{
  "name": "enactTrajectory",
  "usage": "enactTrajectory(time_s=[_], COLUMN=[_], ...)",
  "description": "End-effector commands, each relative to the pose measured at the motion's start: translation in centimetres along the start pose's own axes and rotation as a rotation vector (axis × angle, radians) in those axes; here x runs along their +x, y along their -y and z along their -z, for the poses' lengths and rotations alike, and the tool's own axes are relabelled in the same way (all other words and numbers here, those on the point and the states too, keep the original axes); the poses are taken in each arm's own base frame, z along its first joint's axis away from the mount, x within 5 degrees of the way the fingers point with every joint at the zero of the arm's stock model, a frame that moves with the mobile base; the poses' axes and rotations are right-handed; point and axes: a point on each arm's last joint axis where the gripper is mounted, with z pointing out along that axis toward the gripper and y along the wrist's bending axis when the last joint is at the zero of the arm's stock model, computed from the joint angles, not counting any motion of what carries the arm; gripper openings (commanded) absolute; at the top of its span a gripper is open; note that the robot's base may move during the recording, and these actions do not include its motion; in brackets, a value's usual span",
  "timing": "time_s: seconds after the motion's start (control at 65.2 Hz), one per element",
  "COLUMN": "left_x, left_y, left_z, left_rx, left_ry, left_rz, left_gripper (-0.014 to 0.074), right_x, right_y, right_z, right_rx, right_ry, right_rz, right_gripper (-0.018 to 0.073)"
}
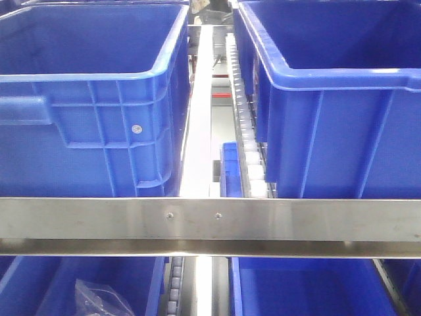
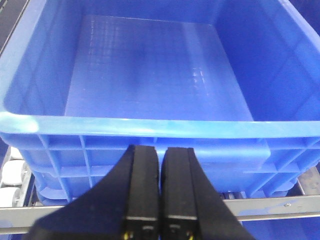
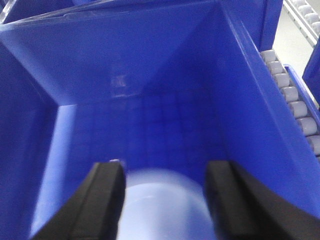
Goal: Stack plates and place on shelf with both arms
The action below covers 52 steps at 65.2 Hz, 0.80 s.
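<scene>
In the right wrist view a pale, blurred round plate [image 3: 165, 210] lies low between the fingers of my right gripper [image 3: 165, 172], inside a deep blue bin [image 3: 125, 65]. The jaws stand wide apart. The plate's edge meets the left finger [image 3: 102, 200] in the picture, and a gap shows beside the right finger. Only one plate is visible. My left gripper [image 2: 160, 150] is shut with nothing between its fingers. It hangs just in front of the near wall of an empty blue bin [image 2: 150, 127]. Neither gripper appears in the front view.
The front view shows a blue bin at the left [image 1: 85, 131] and another at the right [image 1: 342, 131] on roller tracks [image 1: 250, 158]. A steel rail [image 1: 210, 220] crosses below them. A clear plastic bag [image 1: 99, 299] lies in a lower bin. Rollers [image 3: 292, 100] run beside the right bin.
</scene>
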Motion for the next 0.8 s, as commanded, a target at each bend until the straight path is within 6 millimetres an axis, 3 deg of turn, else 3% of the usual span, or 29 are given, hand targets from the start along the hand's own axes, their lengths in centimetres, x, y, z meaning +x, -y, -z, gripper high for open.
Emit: enactTrajectory(time_s=[0.0,0.153,0.276,0.322,0.567,0.782], left_x=[-1.7,-1.7,-1.7,-1.7,-1.7,-1.7], left_y=[0.1,0.1,0.1,0.1,0.1,0.1], left_z=[0.2,0.2,0.2,0.2,0.2,0.2], left_rx=[0.006,0.006,0.006,0.006,0.006,0.006], left_ry=[0.112,0.112,0.112,0.112,0.112,0.112], left_rz=[0.007,0.007,0.007,0.007,0.007,0.007], left_gripper=[0.0084,0.0084,0.0084,0.0084,0.0084,0.0084], right_x=[-3.3,-3.4,-2.5,-1.8,3.5,6.8], right_y=[-0.2,-0.3,-0.2,-0.1,0.7,1.2], right_z=[1.7,3.6,6.7,8.2,15.3,17.9], right_rx=[-0.015,-0.018,-0.020,-0.022,-0.032,-0.039], right_ry=[0.174,0.177,0.198,0.215,0.318,0.361], right_rz=[0.004,0.005,0.004,0.003,0.003,0.003], right_gripper=[0.0470,0.0302,0.0032,0.0071,0.0048,0.0048])
